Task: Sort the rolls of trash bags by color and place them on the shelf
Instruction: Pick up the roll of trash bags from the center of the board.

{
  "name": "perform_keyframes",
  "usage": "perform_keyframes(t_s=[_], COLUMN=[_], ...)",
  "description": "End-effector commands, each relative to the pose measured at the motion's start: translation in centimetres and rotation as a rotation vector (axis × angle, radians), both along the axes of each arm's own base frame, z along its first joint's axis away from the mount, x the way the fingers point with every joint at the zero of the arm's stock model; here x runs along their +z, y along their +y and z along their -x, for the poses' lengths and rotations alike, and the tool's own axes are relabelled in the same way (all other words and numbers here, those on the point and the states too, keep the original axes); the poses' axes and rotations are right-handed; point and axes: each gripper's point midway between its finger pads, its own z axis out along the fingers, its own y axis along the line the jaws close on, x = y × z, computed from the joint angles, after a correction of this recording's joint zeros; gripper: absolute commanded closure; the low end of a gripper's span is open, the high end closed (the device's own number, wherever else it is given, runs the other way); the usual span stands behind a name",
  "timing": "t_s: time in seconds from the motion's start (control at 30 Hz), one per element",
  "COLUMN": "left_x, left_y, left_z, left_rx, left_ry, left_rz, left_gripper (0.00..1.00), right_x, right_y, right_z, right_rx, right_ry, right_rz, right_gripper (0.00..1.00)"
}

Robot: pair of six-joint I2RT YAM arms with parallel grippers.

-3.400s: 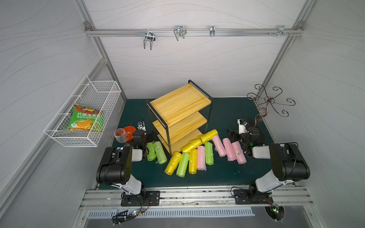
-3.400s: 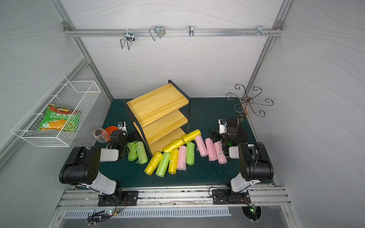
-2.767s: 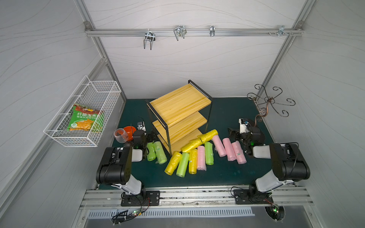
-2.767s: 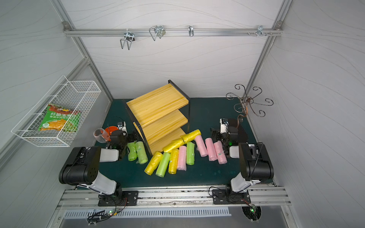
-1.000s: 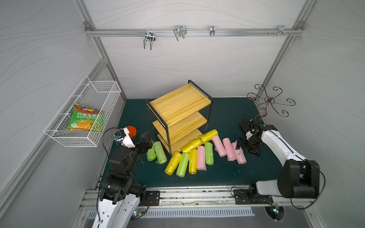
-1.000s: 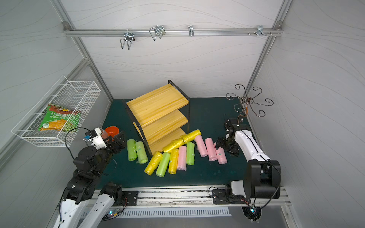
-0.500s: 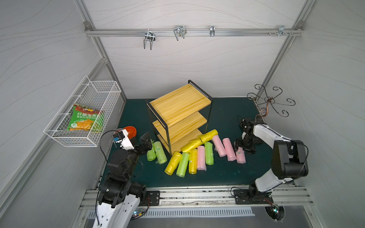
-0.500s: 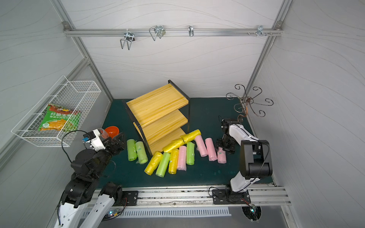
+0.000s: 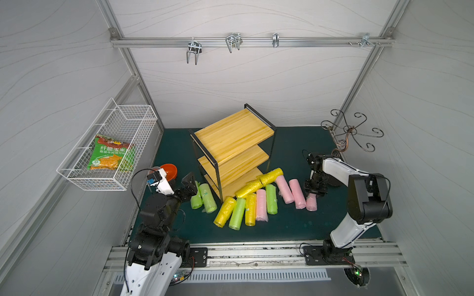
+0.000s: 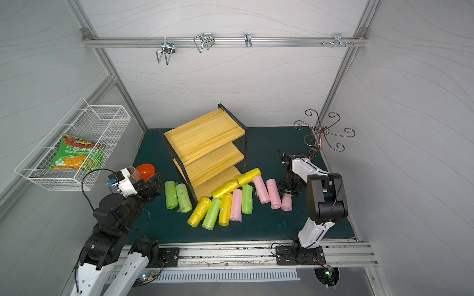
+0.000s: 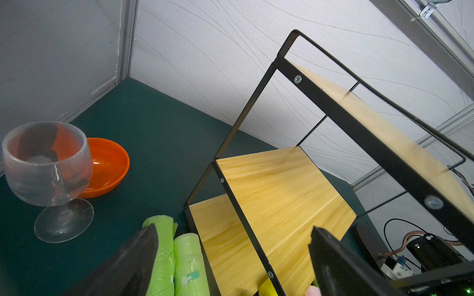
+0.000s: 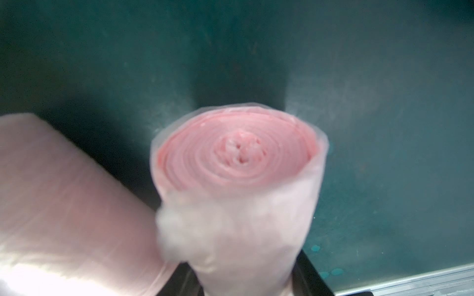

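I see right hand (image 9: 315, 192) on the end pink roll (image 9: 311, 204), lying on worktop (image 9: 295, 225) right of shelf (image 9: 232, 133); looks clamped, wrist view blurry. Left hand (image 9: 191, 185) spread open near two green rolls (image 9: 204, 198).

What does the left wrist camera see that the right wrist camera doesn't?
Only the left wrist view: the wooden shelf, a clear stemmed glass, an orange bowl, two lime green rolls, and the left gripper standing open. Only the right wrist view: a pink roll seen end-on, its spiral layers showing, with a second pink roll beside it. Both: the dark green mat.
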Motion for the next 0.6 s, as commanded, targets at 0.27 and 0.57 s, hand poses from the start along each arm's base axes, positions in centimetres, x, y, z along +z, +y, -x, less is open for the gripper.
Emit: perform_keyframes(t_s=[0.27,0.57], left_x=[1.1,-0.5], left_y=[0.0,-1.1], left_z=[-0.2,-0.8], left_rx=[0.005,-0.04], left_ry=[-0.016,0.102], left_rz=[0.018,0.032], left_gripper=[0.03,0.06], right_x=[13.6,30.1], right_y=[3.6,11.3], right_z=[-3.0,-1.9], right_rx=[0.219,0.438], right_ry=[-0.36,-0.823], right_rz=[-0.021,-0.39], right_gripper=[1.0,1.0])
